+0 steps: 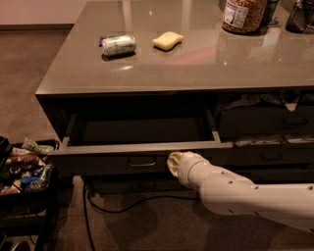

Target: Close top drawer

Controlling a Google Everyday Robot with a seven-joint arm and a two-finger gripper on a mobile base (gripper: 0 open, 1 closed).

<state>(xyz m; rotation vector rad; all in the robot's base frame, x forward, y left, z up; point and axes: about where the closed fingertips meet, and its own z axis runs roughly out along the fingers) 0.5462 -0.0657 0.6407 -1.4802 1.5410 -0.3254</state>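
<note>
The top drawer [98,161] is pulled out from under the grey counter [196,59]. It is wide and dark grey, with a small metal loop handle [142,161] at the middle of its front. Its inside is in shadow. My gripper [174,163] is at the end of the white arm [245,193] that comes in from the right. It rests against the drawer front, just right of the handle.
On the counter lie a crushed can [118,44] and a yellow sponge [167,40], with a jar [244,13] at the back right. Narrower drawers [265,127] with paper poking out are on the right. A black bin of snacks [24,169] stands at the left. A cable [122,203] runs over the floor.
</note>
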